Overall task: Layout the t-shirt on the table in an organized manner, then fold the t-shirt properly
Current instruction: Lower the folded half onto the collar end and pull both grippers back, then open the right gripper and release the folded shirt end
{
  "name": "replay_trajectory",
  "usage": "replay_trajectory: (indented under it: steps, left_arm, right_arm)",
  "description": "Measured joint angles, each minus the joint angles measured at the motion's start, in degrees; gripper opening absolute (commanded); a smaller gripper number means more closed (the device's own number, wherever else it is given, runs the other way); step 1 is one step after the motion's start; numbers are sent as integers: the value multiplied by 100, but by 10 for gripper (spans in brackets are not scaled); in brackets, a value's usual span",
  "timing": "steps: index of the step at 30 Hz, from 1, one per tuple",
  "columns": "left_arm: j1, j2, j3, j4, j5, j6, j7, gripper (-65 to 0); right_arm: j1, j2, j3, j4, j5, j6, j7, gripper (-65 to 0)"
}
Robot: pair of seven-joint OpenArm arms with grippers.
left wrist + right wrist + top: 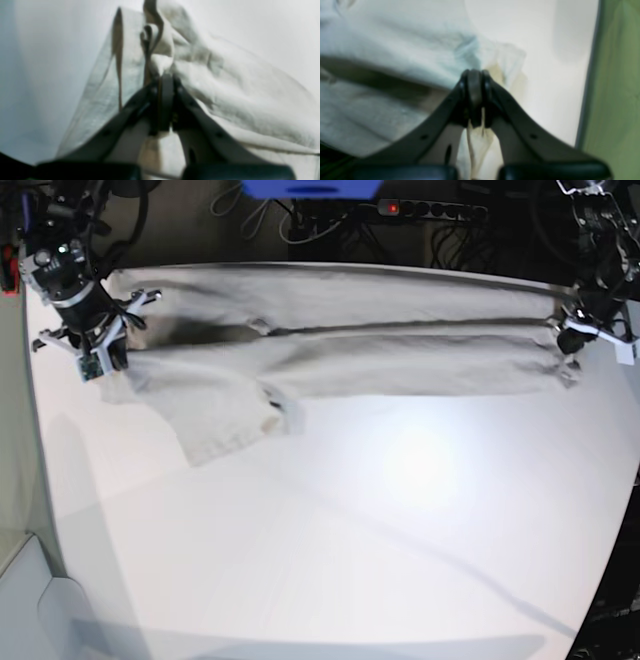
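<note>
The beige-grey t-shirt [380, 360] is stretched in a long band across the far part of the white table [350, 530], with one sleeve [225, 420] spread toward the front. In the base view my right gripper [108, 368] is shut on the shirt's left end and my left gripper [568, 340] is shut on its right end. The left wrist view shows my left gripper [165, 76] pinching bunched fabric [237, 95] with a dark seam edge. My right gripper [475, 73] shows in the right wrist view with its jaws together on a fold of cloth [395, 45].
Behind the table's far edge lie a power strip [420, 208] with a red light, cables and a blue object [310, 188]. A green surface [615, 87] runs beyond the table edge in the right wrist view. A pale grey object [30, 600] sits at the front left.
</note>
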Motion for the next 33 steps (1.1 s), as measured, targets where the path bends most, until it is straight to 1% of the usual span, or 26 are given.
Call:
replay_trajectory:
  steps: [3, 6, 11, 16, 21, 28, 33]
  left_arm:
    - [2, 0, -2, -7, 0, 2, 0, -648]
    - [-2, -2, -2, -11, 0, 0, 0, -648]
    - [-2, -2, -2, -11, -2, 0, 2, -648]
    - [0, 0, -2, -11, 0, 0, 24, -648]
    - [0, -2, -2, -11, 0, 0, 22, -648]
    - [0, -2, -2, -11, 0, 0, 20, -648]
    - [0, -2, -13, -11, 0, 0, 20, -648]
  right_arm:
    - [-181, 0, 0, 72, 31, 0, 105, -650]
    - [-254, -2, 28, 68, 31, 0, 50, -650]
    - [-278, 0, 428, 57, 50, -2, 72, -650]
    - [-374, -9, 483, -46, 52, 0, 63, -650]
    - [-452, -17, 470, -511, 42, 0, 31, -650]
    - [-450, 11, 188, -1176, -7, -4, 114, -650]
    - [-345, 63, -44, -1545, 98, -46, 407, -650]
